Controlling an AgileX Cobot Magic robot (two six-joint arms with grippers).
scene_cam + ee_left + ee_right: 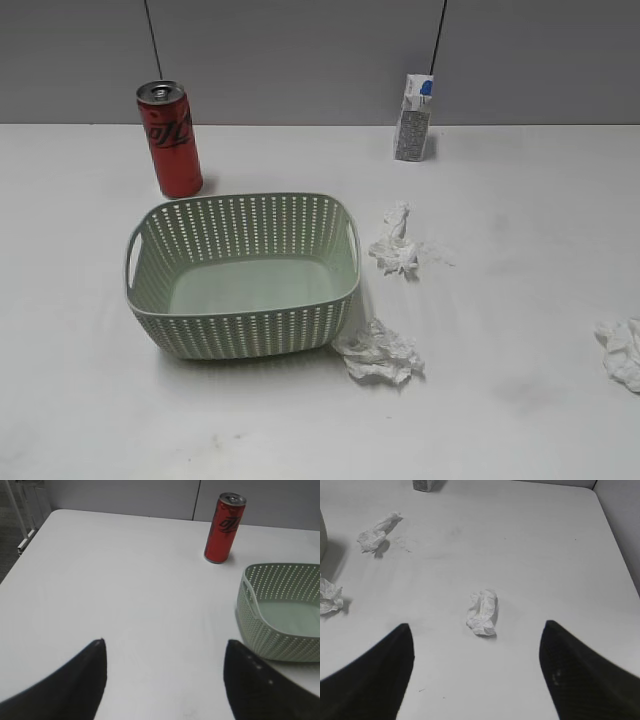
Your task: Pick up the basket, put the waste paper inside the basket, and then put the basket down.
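The pale green basket [243, 273] stands empty on the white table; its left end shows in the left wrist view [280, 612]. One waste-paper wad [379, 352] lies against the basket's front right corner, another [398, 242] to its right, a third [624, 352] at the right edge. In the right wrist view they lie at the left edge [330, 596], upper left [377, 532] and middle [482, 612]. My left gripper [165, 647] is open and empty, left of the basket. My right gripper [476, 630] is open and empty, just short of the middle wad. Neither gripper shows in the exterior view.
A red soda can [170, 139] stands behind the basket's left end, also in the left wrist view [224, 527]. An upright white-and-grey carton [413, 118] stands at the back right. The table's right edge [617, 545] is near the right gripper.
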